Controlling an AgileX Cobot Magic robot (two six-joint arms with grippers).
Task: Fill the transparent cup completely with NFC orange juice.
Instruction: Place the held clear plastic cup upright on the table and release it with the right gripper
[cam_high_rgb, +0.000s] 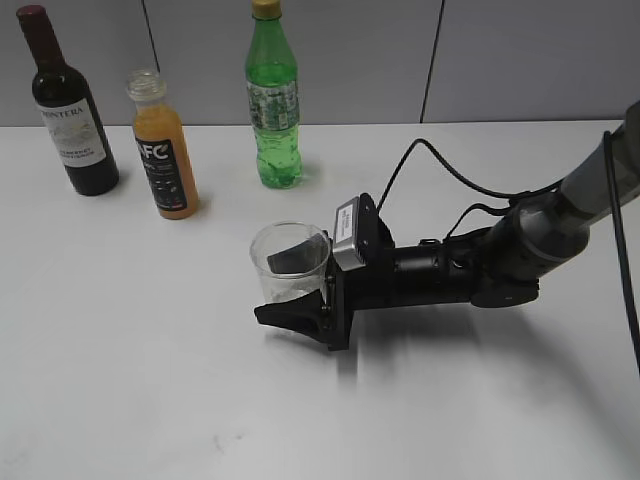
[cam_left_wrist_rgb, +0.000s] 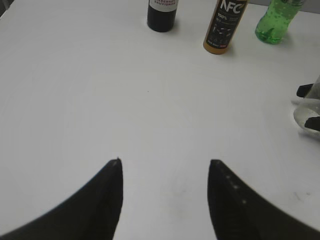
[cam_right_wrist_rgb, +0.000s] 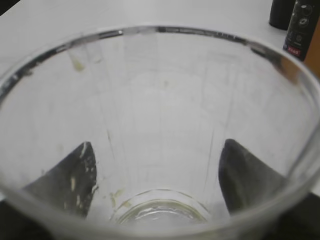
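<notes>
Closest to your right wrist lens is the transparent cup (cam_right_wrist_rgb: 160, 130), so near that it fills the view, with the right end effector (cam_high_rgb: 293, 290) bracketing it: one dark finger shows through the wall on each side. Whether those fingers press the cup or merely stand beside it you cannot tell from these pictures; the jaws sit wide, about the cup's width. From the exterior camera the cup stands upright on the desk (cam_high_rgb: 120, 380), roughly mid-desk, and it is empty, with only faint smears and a trace at the bottom. So judge the task as barely begun: nothing has been poured. The NFC orange juice (cam_high_rgb: 166, 150) is in its bottle, uncapped and nearly full, standing well apart from the cup toward the back left, between the wine bottle (cam_high_rgb: 72, 110) and the green soda bottle (cam_high_rgb: 273, 100). Your left end effector (cam_left_wrist_rgb: 165, 200) hangs released over bare desk, holding nothing, with the juice bottle ahead of it. What remains is fetching that bottle, tilting it over the cup, and filling to the rim. You have generous open desk between the left end effector and the bottles, but the wine bottle stands just beside the juice, so approach from the front. Mind the cable (cam_high_rgb: 440, 165) trailing behind the right arm.
</notes>
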